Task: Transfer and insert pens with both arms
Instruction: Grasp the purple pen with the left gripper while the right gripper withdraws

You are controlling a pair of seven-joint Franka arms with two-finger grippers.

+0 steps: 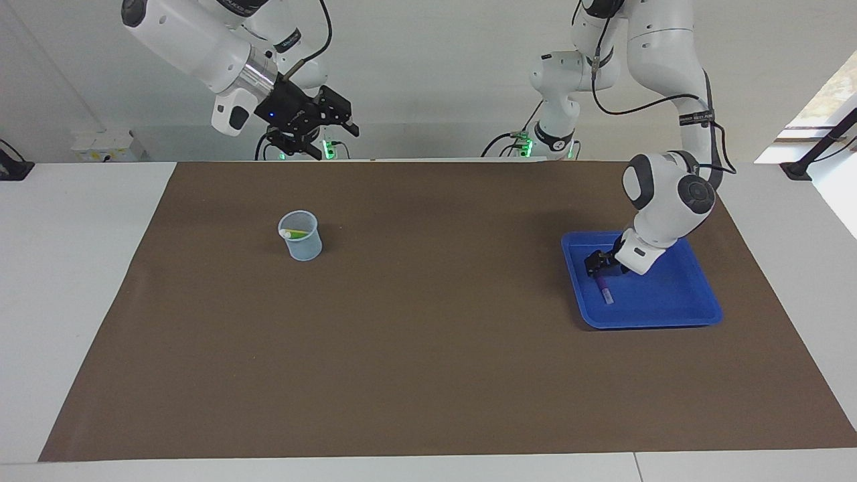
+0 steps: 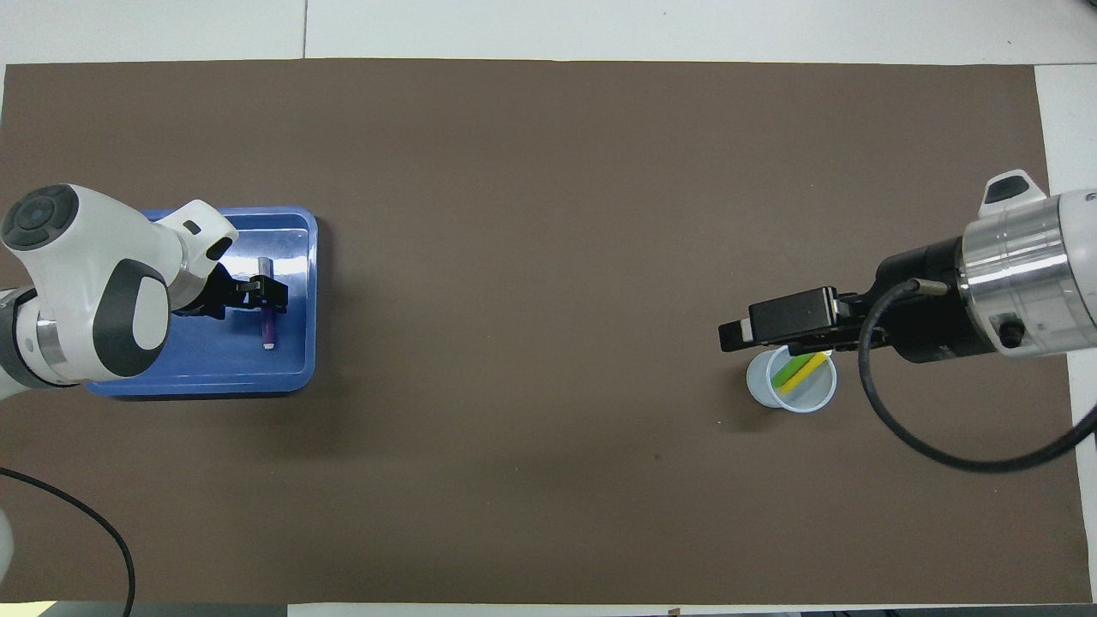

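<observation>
your brown mat (image 1: 428,348) covering the white table (image 1: 73,281), blue tray (image 1: 696,311) directly under the left gripper, clear cup (image 1: 300,235) standing below the raised right gripper

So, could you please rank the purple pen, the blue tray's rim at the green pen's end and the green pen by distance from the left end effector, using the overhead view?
From the left end effector:
1. purple pen, right beneath it, in the blue tray.
2. tray rim, beside the pen.
3. green pen, in the cup at the right arm's end.

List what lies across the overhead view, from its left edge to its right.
Blue tray with the left gripper over the purple pen → bare brown mat → right gripper → cup holding the green pen and yellow pen.
</observation>
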